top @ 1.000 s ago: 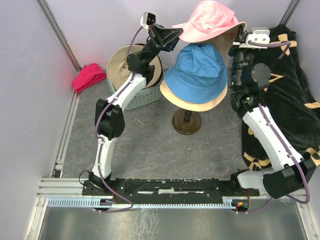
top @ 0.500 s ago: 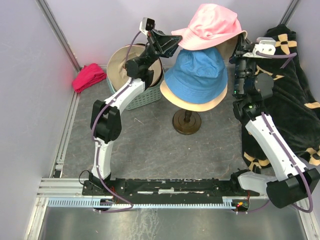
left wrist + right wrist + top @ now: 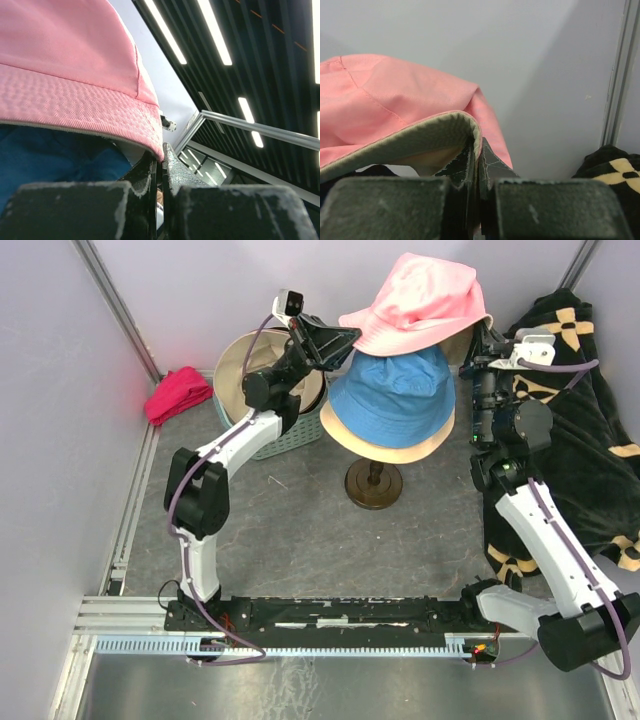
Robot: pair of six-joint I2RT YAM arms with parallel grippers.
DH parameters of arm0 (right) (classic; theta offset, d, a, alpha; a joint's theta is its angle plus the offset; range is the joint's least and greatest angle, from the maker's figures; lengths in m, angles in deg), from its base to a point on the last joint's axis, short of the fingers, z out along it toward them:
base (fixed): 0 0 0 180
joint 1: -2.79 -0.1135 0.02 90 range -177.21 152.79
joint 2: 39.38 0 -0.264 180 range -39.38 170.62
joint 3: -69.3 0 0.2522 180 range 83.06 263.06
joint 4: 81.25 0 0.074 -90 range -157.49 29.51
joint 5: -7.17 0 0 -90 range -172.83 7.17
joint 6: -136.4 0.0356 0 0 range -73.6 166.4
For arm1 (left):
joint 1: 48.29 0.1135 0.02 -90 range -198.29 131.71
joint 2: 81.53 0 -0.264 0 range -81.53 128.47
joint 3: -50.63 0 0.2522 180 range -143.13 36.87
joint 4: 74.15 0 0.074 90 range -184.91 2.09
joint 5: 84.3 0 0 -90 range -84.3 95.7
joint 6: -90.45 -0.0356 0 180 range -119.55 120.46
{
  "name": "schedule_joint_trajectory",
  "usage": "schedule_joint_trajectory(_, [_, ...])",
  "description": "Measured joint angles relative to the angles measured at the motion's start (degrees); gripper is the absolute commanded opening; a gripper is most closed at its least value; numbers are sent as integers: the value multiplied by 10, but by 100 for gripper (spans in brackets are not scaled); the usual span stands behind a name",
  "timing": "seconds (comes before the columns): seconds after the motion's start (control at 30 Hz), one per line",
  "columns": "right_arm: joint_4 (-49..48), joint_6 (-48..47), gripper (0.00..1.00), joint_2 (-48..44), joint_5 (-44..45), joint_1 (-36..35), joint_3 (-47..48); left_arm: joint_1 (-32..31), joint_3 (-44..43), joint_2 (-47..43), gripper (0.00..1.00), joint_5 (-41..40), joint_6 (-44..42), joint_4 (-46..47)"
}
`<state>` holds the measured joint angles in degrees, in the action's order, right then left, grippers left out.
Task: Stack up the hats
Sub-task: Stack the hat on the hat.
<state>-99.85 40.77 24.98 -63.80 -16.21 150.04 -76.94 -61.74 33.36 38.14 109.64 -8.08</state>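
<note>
A pink hat [image 3: 420, 295] hangs in the air above a blue hat [image 3: 395, 385], which sits on a cream hat [image 3: 385, 448] on a dark round stand [image 3: 373, 483]. My left gripper [image 3: 345, 338] is shut on the pink hat's left brim [image 3: 100, 107]; its fingertips [image 3: 172, 160] pinch the brim edge. My right gripper [image 3: 478, 335] is shut on the right brim, whose beige underside [image 3: 410, 140] curls over the fingers [image 3: 492, 162]. The blue hat [image 3: 55, 155] shows under the brim in the left wrist view. A tan hat [image 3: 240, 365] lies in the basket.
A pale green basket [image 3: 285, 430] stands at the back left, next to a magenta cloth [image 3: 178, 393]. A large black cloth with beige marks [image 3: 580, 430] covers the right side. Walls close in on three sides.
Both arms have moved the pink hat a little toward me over the blue hat; both grips on the brim stay the same.
</note>
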Motion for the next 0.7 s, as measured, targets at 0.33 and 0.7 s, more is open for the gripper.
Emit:
schedule_joint_trajectory(0.33, [13,16,6,-37,-32,-1,-25,-1,91,-67,3,12,-26,0])
schedule_joint_trajectory(0.7, [16,29,7,-59,-45,-1,-54,-2,132,-92,3,22,-29,1])
